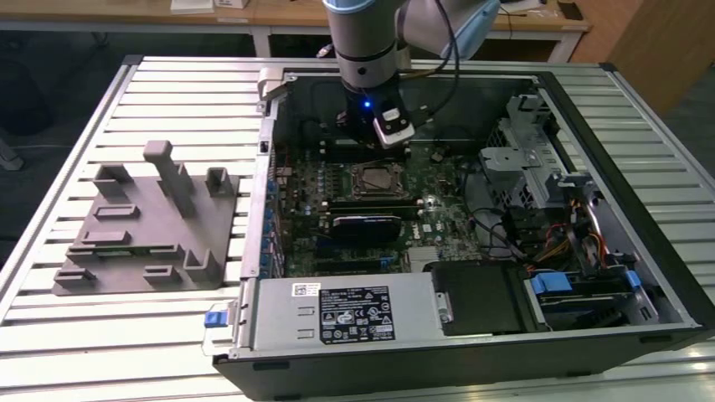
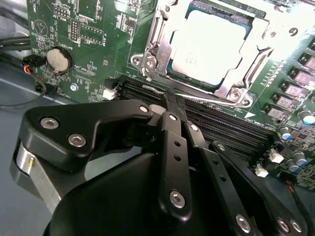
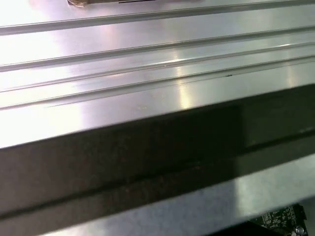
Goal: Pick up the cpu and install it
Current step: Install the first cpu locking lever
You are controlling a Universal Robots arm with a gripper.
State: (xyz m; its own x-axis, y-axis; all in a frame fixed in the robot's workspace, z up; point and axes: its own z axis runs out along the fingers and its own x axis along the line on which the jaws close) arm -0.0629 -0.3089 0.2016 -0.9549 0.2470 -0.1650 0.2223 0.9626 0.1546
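While the cpu (image 2: 209, 46) sits in its socket, the claw (image 2: 172, 105) hangs beside it

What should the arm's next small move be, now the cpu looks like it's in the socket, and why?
Probably a short straight lift, away from the motherboard. In the second wrist view the cpu lies flat inside the socket frame, and the gripper is clear of it, over the memory slots. Nothing looks held, so retreating seems safest.
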